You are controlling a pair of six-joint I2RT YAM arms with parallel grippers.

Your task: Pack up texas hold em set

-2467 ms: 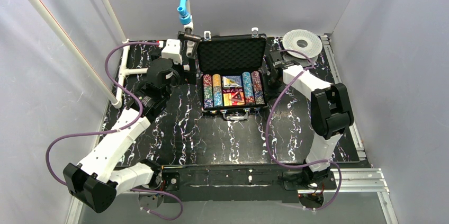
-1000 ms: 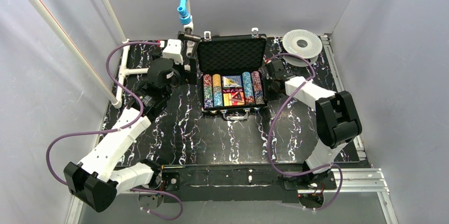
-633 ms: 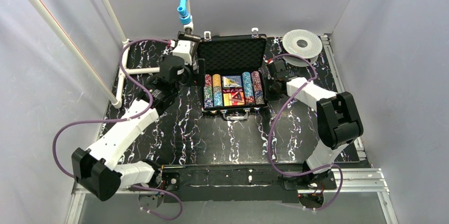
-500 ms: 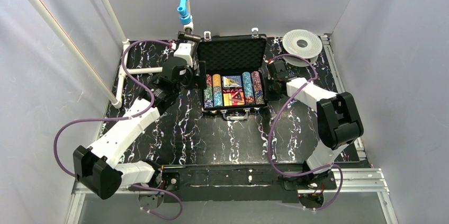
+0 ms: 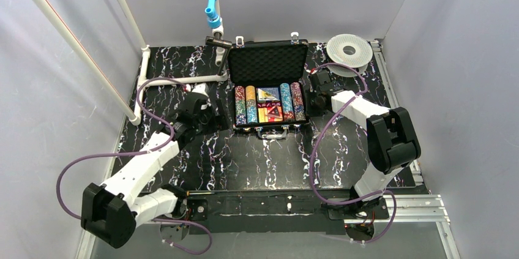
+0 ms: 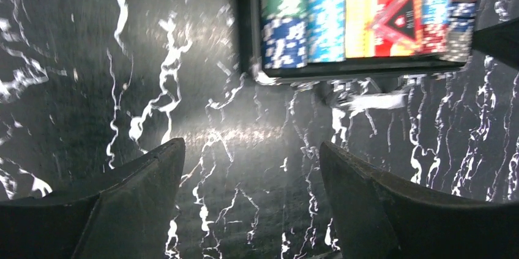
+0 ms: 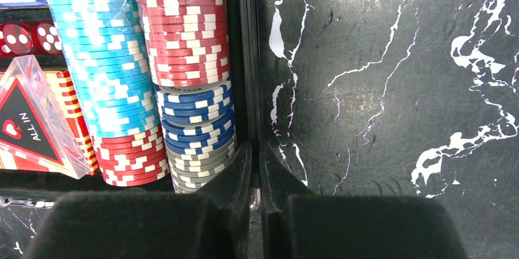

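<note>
The black briefcase (image 5: 267, 62) lies open at the back middle, lid up. Chip rows (image 5: 251, 105), card decks and red dice (image 7: 27, 35) fill its tray. My right gripper (image 5: 312, 101) is at the tray's right side. In the right wrist view it (image 7: 256, 147) is shut on the thin right wall (image 7: 246, 57), next to the red, blue and grey chips (image 7: 186, 57). My left gripper (image 5: 215, 118) is open and empty, low over the table by the tray's front left corner. The left wrist view, blurred, shows the gripper (image 6: 251, 146) short of the front wall (image 6: 349, 69).
A round white-grey spool (image 5: 349, 49) lies at the back right corner. A white pipe (image 5: 183, 79) runs along the table left of the case, and a hanging pipe with a blue fitting (image 5: 211, 8) is above the lid's left corner. The silver handle (image 6: 370, 101) sticks out in front.
My left arm has pulled back from the lid's left edge toward the near side and down, to the tray's front left corner. The right gripper has stayed on the right wall.
</note>
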